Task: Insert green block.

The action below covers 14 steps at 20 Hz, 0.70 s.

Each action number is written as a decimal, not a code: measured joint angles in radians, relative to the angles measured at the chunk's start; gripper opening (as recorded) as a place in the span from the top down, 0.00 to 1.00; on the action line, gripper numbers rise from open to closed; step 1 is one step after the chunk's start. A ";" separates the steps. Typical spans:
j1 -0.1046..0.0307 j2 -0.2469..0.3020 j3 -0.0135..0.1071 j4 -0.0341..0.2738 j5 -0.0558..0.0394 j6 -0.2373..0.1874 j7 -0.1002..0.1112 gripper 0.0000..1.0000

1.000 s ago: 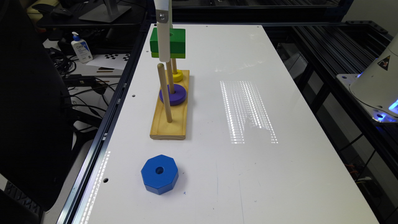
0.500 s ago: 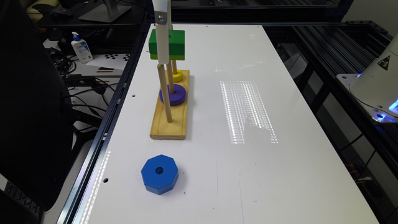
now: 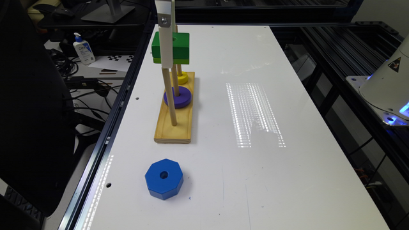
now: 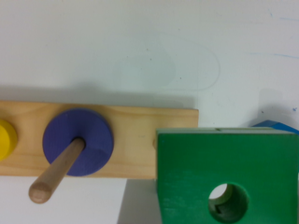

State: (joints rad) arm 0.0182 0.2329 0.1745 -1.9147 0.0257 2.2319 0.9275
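Observation:
The green block (image 3: 177, 44), a dark-green square with a round hole and a lime bottom layer, hangs in the air over the wooden peg base (image 3: 174, 127). My gripper (image 3: 168, 60) is shut on it, a white part crossing its front face. In the wrist view the green block (image 4: 261, 163) sits above the end of the base (image 4: 140, 135), and a pale rounded shape shows through its hole (image 4: 227, 201). The nearest peg (image 3: 169, 99) rises bare to the block's underside, where its top is hidden.
A purple ring (image 3: 177, 96) sits on the middle peg and a yellow ring (image 3: 182, 77) on the far one. A blue octagonal block (image 3: 164, 178) lies on the white table (image 3: 255, 179) nearer the camera. The table's edge rail (image 3: 127, 89) runs along the exterior view's left.
The gripper and the green block have drifted slightly down and toward the exterior view's left. Nothing else has moved.

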 joint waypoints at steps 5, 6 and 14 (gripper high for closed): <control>0.000 0.018 0.000 0.004 -0.0024 0.003 0.000 1.00; 0.000 0.021 0.000 0.006 -0.0028 0.002 0.000 1.00; 0.000 0.040 0.000 0.013 -0.0077 0.007 0.001 1.00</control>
State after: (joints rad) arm 0.0184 0.2732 0.1746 -1.9017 0.0180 2.2388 0.9286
